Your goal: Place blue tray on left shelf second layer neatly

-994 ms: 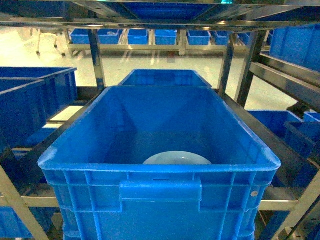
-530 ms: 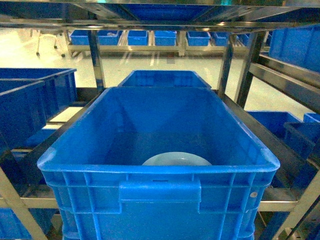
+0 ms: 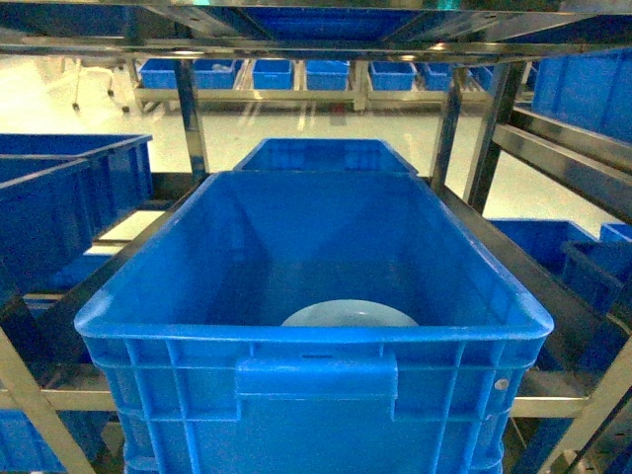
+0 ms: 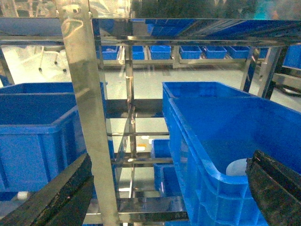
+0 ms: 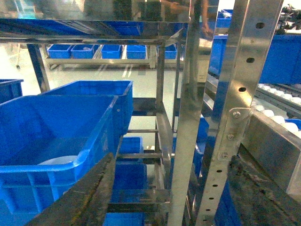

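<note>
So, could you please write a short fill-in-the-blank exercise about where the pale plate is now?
1. The pale plate lies inside a deep blue ____.
2. In the head view, the plate is mostly hidden behind the crate's ____ wall.
3. Neither gripper ____ the plate.
4. The shelf uprights are made of ____.

Missing words: crate; front (near); holds; metal (steel)

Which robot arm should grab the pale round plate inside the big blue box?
Hard to call; probably the left. Both grippers are open and outside the crate. The plate lies low at its near wall. In the left wrist view the left gripper faces the crate's left side; in the right wrist view the right gripper faces a shelf post.
</note>
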### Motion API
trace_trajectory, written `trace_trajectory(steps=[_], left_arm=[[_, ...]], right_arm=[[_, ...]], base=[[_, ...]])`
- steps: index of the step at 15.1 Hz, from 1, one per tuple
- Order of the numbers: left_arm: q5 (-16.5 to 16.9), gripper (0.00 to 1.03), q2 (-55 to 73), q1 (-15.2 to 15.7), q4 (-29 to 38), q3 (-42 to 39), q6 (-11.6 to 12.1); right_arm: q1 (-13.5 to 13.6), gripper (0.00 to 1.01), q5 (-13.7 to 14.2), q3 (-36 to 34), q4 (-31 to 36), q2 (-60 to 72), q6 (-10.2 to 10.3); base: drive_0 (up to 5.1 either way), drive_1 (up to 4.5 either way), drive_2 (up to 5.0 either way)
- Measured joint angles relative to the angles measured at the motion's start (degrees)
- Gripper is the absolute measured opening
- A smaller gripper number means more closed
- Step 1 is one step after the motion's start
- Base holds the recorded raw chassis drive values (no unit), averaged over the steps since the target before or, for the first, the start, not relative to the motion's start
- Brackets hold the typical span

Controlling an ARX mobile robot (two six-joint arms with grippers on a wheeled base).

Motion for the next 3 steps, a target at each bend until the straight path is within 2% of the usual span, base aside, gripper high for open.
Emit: trace_trajectory(steps=[2, 3], left_arm=[[0.0, 0.98, 0.0, 0.0, 0.0, 0.0, 0.0], [0.0, 0.98, 0.0, 0.0, 0.0, 0.0, 0.0]], right_arm=[[0.0, 0.93, 0.0, 0.0, 0.0, 0.0, 0.0], [0.0, 0.99, 0.0, 0.0, 0.0, 0.0, 0.0]], base=[[0.0, 0.0, 0.0], [0.0, 0.0, 0.0]])
